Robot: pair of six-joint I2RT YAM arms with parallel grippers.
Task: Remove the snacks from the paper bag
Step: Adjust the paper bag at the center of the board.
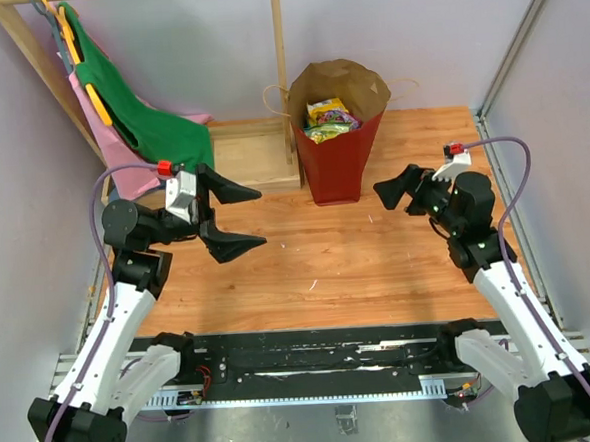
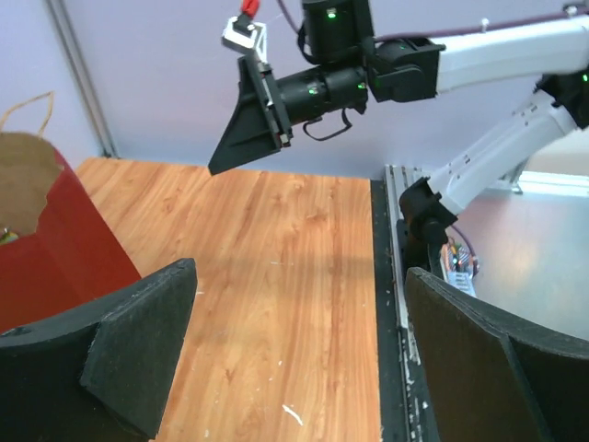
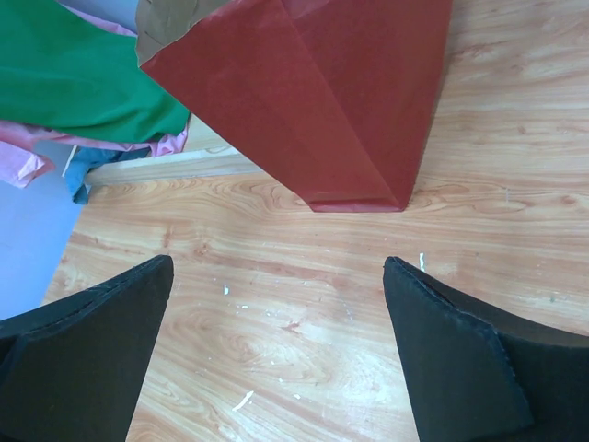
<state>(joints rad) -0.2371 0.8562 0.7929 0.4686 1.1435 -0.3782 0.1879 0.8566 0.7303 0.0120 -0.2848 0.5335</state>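
At the near side of the wooden table (image 1: 328,264), two arms reach forward, one gripper on each. The left gripper (image 1: 261,218) has its two black fingers spread as wide as they go and grips nothing; it hangs over bare wood, pointing to the right. The right gripper (image 1: 390,199) is likewise fully spread and empty, pointing left, so the two face each other across the middle of the table. Both are apart from the bag, and neither touches it.

Beyond and between them stands the one paper bag (image 1: 340,163), upright, dark red below and brown kraft around its open mouth. One thin tan loop handle (image 1: 274,100) shows clearly at its left side. The snacks (image 1: 329,119) lie inside the bag, a cluster of glossy packets, mostly yellow and green; how many there are cannot be told from the top view, since they overlap.

Left of the bag, three cloths hang on a wooden rack (image 1: 280,62): one green cloth (image 1: 159,124), and one pink cloth (image 1: 101,123) and one blue cloth behind it.
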